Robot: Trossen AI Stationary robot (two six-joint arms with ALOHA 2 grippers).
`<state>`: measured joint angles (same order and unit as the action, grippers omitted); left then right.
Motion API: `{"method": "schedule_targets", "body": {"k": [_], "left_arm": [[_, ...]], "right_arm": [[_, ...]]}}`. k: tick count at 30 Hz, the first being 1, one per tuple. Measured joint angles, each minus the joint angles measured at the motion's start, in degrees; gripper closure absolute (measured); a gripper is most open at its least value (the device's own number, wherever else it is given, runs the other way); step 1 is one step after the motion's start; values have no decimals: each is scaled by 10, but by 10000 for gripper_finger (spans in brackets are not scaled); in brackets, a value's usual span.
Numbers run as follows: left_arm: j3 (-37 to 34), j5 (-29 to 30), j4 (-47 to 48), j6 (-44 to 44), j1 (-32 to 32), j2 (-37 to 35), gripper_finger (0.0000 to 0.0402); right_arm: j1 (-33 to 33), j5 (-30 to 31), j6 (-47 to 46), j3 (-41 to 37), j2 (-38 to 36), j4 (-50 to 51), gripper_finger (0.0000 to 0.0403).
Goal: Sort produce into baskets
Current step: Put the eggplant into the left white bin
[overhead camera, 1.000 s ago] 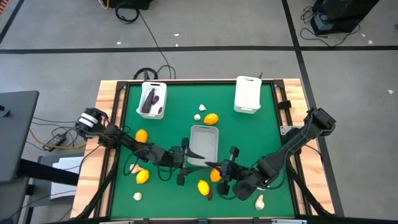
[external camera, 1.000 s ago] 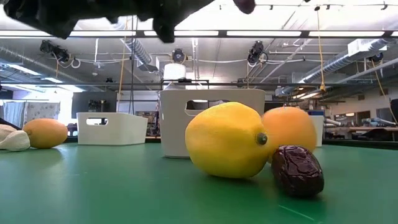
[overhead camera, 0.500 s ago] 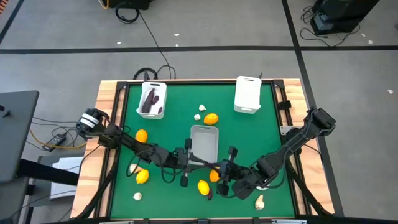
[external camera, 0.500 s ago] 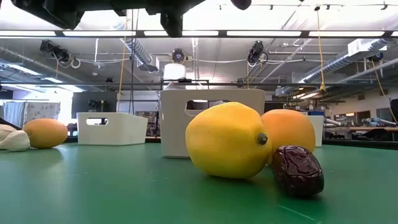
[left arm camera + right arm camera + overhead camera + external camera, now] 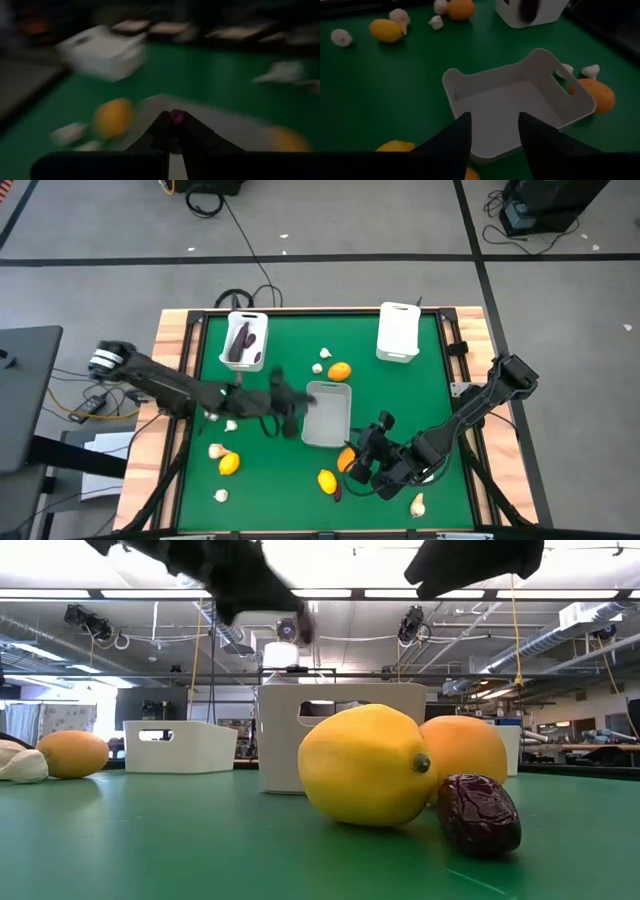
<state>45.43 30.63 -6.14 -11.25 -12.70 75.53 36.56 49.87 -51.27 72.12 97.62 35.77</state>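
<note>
Left arm swung fast in the last second: it was down by the near end of the middle basket (image 5: pixel 328 387), now it's up along that basket's left side. Left gripper (image 5: pixel 288 420) has snapped closed. Its wrist view is too blurred to say if it's carrying anything; there's a purple speck at the tips, can't call it.

Right gripper (image 5: pixel 494 117) has gone from clamped to fingers apart and empty, and pulled back a bit to the right. The orange (image 5: pixel 346 461) below it hasn't moved. It's on the counter, just outside the basket's near edge, next to the lemon (image 5: pixel 326 479) and a dark purple piece (image 5: pixel 337 492).

The middle basket looks empty, so my read is no progress on that orange; it needs a re-grasp. The far-left basket (image 5: pixel 246 316) has the purple vegetables (image 5: pixel 243 340).
</note>
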Motion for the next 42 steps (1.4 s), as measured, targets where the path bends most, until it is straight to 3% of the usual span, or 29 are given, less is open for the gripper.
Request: {"method": "schedule_targets", "body": {"k": [8,18,22,26,31,36,42], "left_arm": [[-2,41,250,-61,150,-136,366],[-104,47,271,-123,320,-159,365],[-121,55,259,-128,355,-155,339],[-121,50,252,-117,367,-156,289],[-114,-8,252,-76,366,-156,237],[-105,-88,224,-38,318,-157,232],[-119,-242,115,35,194,-155,240]], "right_arm": [[0,-2,2,0,3,-1,234],[1,-7,2,0,3,5,233],[0,-3,0,0,3,5,233],[-6,-17,3,0,3,5,233],[-10,-38,3,0,6,2,233],[-6,-75,33,0,21,-8,233],[20,-193,206,0,61,-159,233]]}}
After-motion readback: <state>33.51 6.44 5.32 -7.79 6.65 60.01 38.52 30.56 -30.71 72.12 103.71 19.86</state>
